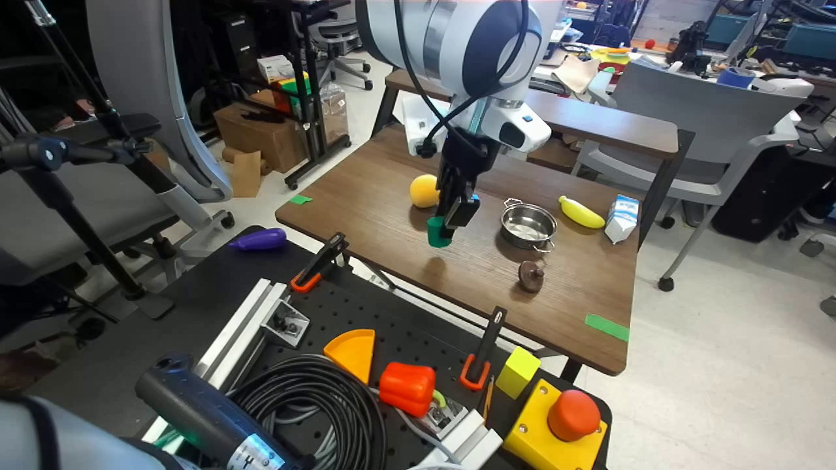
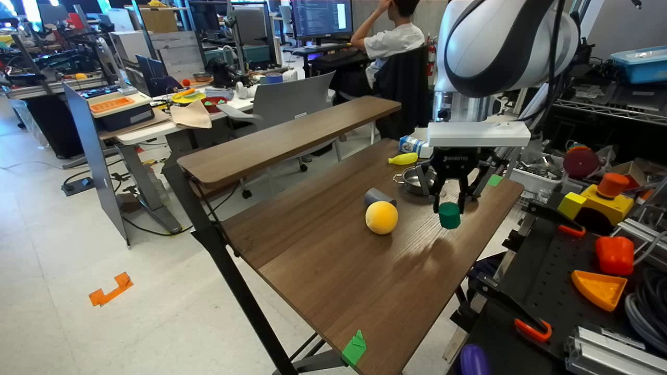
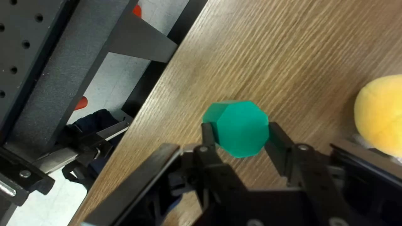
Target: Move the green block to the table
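The gripper has its two fingers closed on the green octagonal block, one to each side, and holds it in the air over the wooden table, near the long edge that runs beside the black pegboard bench; in the wrist view one eight-sided end of the block shows. Deeper in from that edge sits a yellow-orange ball, with a grey cylinder just beside it, partly hidden; whether the two touch, I cannot tell. The opposite long edge runs under a raised wooden shelf. Close to one corner on the shelf side lies a blue-and-white carton, and near it a yellow toy banana. Next comes a two-handled metal pot, set in from the edges, and between it and the pegboard-side edge lies a brown knobbed piece. Green tape is stuck near both pegboard-side corners. Across from one of these is a purple eggplant; across from the other are a lime-yellow cube and a yellow box with a red push button. Off the long edge, between those ends, the bench carries an orange wedge-shaped dish and a red bell pepper.
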Controlling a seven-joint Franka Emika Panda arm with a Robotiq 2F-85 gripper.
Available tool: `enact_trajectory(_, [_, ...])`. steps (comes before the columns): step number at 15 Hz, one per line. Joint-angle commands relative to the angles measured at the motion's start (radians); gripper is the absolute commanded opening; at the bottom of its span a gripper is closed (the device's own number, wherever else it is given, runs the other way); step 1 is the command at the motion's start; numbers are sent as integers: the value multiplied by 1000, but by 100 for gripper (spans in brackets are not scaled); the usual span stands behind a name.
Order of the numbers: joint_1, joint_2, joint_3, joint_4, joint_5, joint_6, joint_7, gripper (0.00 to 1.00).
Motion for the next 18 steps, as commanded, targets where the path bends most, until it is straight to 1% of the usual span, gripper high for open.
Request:
enact_trajectory(1, [27,42,-17,32,-56,-6,34,19])
enact_trajectory(5, [36,74,-15,57,-64,-7,34,19])
enact_trajectory(13, [57,103,-17,89,-60,54,28,19])
enact_trajectory(14, [56,103,-16,91,-55,53,31,69])
enact_trajectory(15, [58,103,-17,92,-57,56,30,71])
enact_trajectory(16, [58,103,-18,94,-57,56,30,76])
enact_trajectory(18, [57,101,-18,95,-56,57,29,90])
